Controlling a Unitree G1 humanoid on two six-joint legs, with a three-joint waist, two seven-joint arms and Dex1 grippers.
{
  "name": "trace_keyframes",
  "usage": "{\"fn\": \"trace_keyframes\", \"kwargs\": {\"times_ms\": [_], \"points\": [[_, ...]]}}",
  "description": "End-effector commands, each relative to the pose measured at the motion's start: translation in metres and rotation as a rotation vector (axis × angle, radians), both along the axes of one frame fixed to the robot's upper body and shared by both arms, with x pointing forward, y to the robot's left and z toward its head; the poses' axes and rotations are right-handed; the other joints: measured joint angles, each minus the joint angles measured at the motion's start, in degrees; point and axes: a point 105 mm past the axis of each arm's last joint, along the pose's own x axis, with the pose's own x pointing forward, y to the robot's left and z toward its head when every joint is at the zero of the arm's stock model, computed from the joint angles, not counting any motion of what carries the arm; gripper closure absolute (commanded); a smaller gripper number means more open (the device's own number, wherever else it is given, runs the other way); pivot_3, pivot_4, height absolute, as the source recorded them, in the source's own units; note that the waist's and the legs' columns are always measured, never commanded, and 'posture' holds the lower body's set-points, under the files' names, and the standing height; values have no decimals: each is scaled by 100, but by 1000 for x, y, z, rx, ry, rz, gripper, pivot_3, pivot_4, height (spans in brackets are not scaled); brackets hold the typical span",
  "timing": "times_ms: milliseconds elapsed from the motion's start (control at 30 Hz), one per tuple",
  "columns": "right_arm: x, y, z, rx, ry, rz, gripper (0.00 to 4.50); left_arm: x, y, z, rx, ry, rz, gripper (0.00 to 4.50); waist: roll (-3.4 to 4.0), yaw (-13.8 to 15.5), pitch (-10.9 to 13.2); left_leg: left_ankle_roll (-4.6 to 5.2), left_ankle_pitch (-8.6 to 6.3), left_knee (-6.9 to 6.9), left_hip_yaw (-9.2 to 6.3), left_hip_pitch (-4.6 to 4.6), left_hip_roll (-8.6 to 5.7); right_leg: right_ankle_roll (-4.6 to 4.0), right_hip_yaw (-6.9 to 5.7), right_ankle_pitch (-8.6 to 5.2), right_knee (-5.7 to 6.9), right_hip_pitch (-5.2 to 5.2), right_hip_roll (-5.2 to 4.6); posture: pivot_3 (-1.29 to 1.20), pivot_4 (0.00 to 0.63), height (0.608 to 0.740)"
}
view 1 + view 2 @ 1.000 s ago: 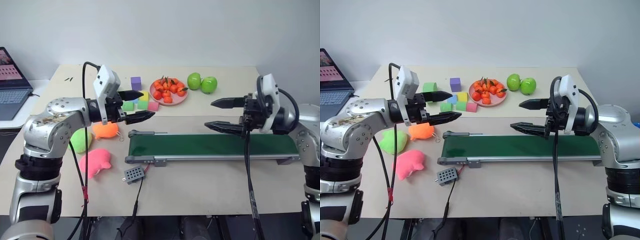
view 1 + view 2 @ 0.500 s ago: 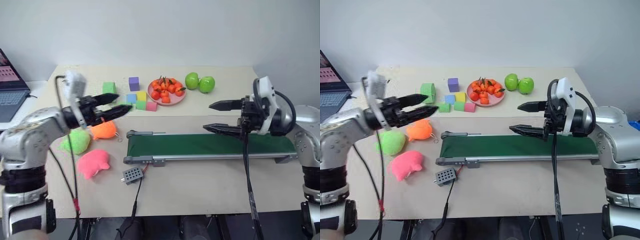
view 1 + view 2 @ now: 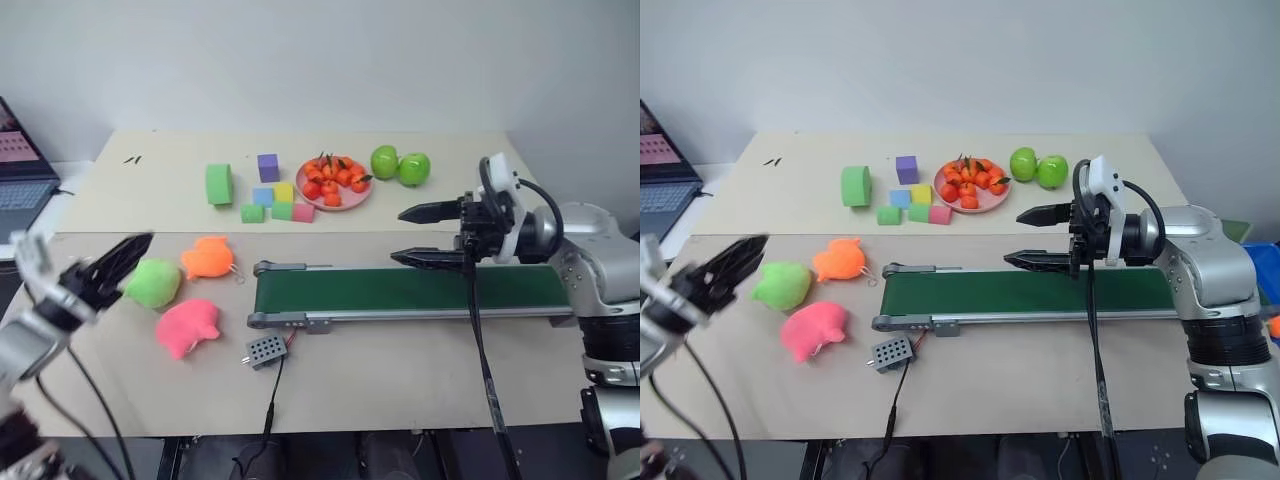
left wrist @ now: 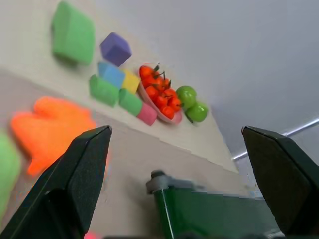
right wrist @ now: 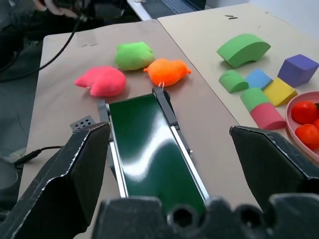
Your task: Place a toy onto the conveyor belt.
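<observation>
— What sits on the beige rectangular tabletop (image 3: 400, 360)?

— A long dark-green conveyor belt in a grey metal frame (image 3: 410, 295), with a small grey perforated box (image 3: 266, 349) by its end. Just beside that end lie a bright pink plush toy (image 3: 188, 325), an orange plush (image 3: 208, 257) and a lime-green plush (image 3: 155, 282).

— And further back?

— Coloured foam blocks (image 3: 270, 195), a pink plate of small oranges (image 3: 335, 183), two green apples (image 3: 400, 165).

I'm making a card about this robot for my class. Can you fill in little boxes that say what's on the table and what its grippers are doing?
pink toy: lying on the table, beside the belt's end
belt: bare, nothing on it
orange toy: next to the green toy
plate of fruit: at the back, near two green apples
left gripper: open, holding nothing
right gripper: open, above the belt
</observation>
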Motion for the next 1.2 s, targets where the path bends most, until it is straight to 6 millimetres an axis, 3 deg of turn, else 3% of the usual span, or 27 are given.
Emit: {"fn": "trace_keyframes", "kwargs": {"times_ms": [33, 200, 300, 633, 1000, 1200], "points": [[2, 4, 10, -10, -56, 32, 0, -41, 32, -3, -168, -42, 125, 33, -1, -5, 1, 13, -7, -5, 0, 10, 0, 0, -1, 0, -3, 1, 1, 0, 150, 738], [5, 5, 12, -24, -61, 52, 0, -72, 37, -44, -329, 80, 171, 33, -1, 160, 0, -12, 6, -4, 18, 18, -8, -16, -22, 6, -20, 18, 1, 0, 150, 738], [6, 4, 14, -35, -66, 54, 0, -78, 31, -54, -392, 104, 157, 33, -9, 212, -5, -17, 9, -3, 14, 27, -7, -20, -28, 8, -20, 34, 2, 0, 150, 738], [3, -2, 20, -60, -79, 47, 0, -48, 0, -68, -482, 114, 83, 33, -12, 165, -7, -21, 12, -4, 11, 28, -8, -21, -22, 9, -28, 32, 3, 0, 150, 738], [-1, -13, 27, -95, -99, 5, 0, -31, -5, -109, -527, 208, 161, 33, -11, 187, -10, -21, 12, -9, 18, 19, -9, -22, -19, 9, -28, 18, 4, 0, 150, 738], [-4, -16, 31, -98, -111, -20, 0, -15, -20, -127, -497, 255, 140, 33, 32, 238, -34, -21, 12, -10, 17, 21, -12, -22, -20, 9, -30, 25, 3, 0, 150, 738]]}}
